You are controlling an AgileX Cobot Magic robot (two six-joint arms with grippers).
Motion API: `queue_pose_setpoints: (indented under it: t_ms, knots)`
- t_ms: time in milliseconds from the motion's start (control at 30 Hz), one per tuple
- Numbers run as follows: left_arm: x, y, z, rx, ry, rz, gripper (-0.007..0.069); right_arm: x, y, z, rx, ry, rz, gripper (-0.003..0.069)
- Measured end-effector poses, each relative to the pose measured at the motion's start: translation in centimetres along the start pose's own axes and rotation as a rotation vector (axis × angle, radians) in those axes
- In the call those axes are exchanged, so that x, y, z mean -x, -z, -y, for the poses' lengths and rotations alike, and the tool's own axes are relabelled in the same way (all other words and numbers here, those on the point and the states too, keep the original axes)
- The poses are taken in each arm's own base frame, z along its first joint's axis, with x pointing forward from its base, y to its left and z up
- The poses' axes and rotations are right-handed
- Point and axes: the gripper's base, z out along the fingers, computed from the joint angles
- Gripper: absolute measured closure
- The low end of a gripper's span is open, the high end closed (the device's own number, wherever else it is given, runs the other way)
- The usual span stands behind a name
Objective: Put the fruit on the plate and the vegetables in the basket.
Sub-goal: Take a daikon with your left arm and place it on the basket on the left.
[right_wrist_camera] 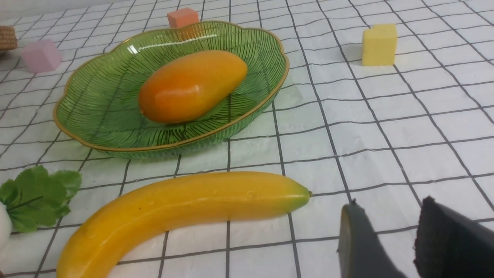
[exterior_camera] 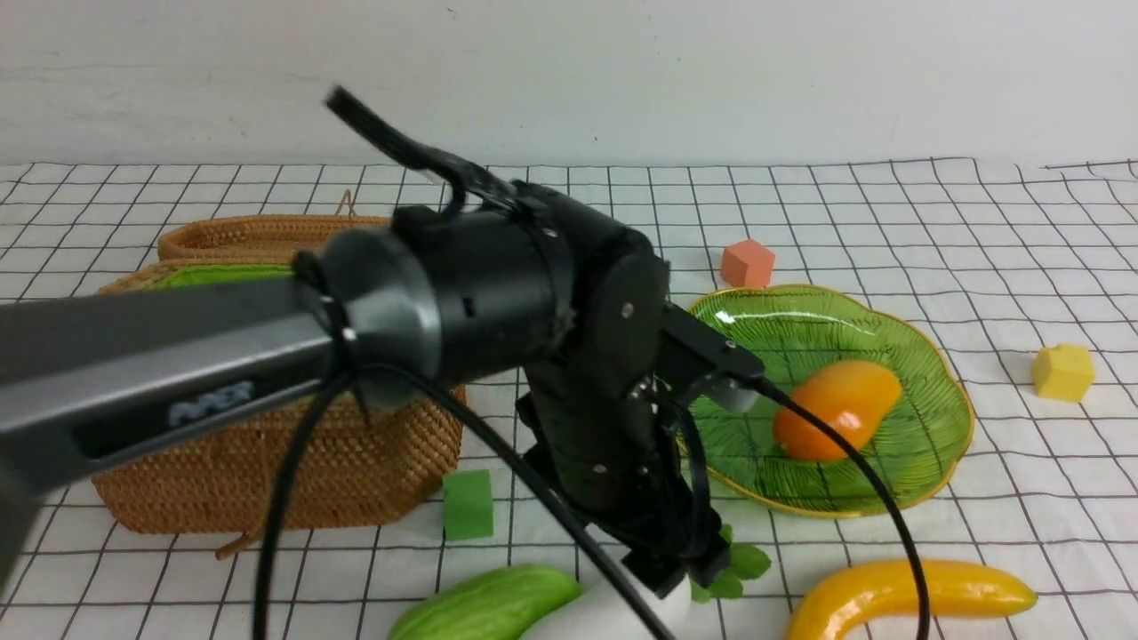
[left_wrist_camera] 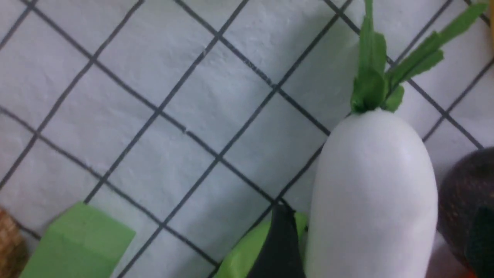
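Note:
My left gripper (exterior_camera: 680, 573) is down over the white radish (exterior_camera: 613, 613), which lies on the cloth at the front. In the left wrist view the radish (left_wrist_camera: 374, 193) lies between the open fingers (left_wrist_camera: 279, 247) with small gaps on both sides. A dark purple-brown fruit (left_wrist_camera: 459, 193) lies right beside the radish. The light-green gourd (exterior_camera: 484, 604) lies on the radish's other side. The mango (exterior_camera: 836, 409) rests in the green plate (exterior_camera: 933, 356). The banana (exterior_camera: 907, 596) lies in front of the plate. My right gripper (right_wrist_camera: 388, 204) is open and empty, just off the banana's tip (right_wrist_camera: 301, 193). The basket (exterior_camera: 267, 462) stands at the left.
A green cube (exterior_camera: 467, 504) sits by the basket's front corner. An orange cube (exterior_camera: 747, 264) is behind the plate, and a yellow cube (exterior_camera: 1062, 372) is at the right. A pink cube (right_wrist_camera: 40, 55) shows in the right wrist view. My left arm hides the basket's opening.

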Motion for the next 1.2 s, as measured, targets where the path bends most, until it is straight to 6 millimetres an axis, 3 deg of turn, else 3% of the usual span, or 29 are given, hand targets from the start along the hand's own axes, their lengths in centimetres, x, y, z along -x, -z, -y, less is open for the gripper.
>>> queue_pose_setpoints:
  t_ms: [133,467,700,867,1000,1100,1133,1200]
  knots:
    - [0.4,-2.0,0.0,-0.002,0.010,-0.025,0.0043,0.0,0.0,0.0,0.000,0.000,0.000,0.0414]
    - [0.3,-4.8,0.1,-0.024,0.028,-0.078,0.0076,0.0,0.0,0.0,0.000,0.000,0.000,0.0414]
    - [0.9,-4.3,-0.3,0.017,-0.011,-0.062,0.0109,0.0,0.0,0.0,0.000,0.000,0.000,0.0414]
    - [3.5,-0.1,-0.6,0.058,0.001,0.051,0.0109,0.0,0.0,0.0,0.000,0.000,0.000,0.0414]
    - [5.0,6.8,-1.1,0.119,0.026,0.195,0.0111,0.0,0.0,0.0,0.000,0.000,0.000,0.0414]
    - [4.0,12.3,-3.0,0.239,0.069,0.260,0.0114,0.0,0.0,0.0,0.000,0.000,0.000,0.0414]
    - [3.8,12.6,-3.3,0.248,0.078,0.255,0.0114,0.0,0.0,0.0,0.000,0.000,0.000,0.0414]
    - [1.8,16.2,-7.1,0.368,0.185,0.263,0.0113,0.0,0.0,0.0,0.000,0.000,0.000,0.0414]
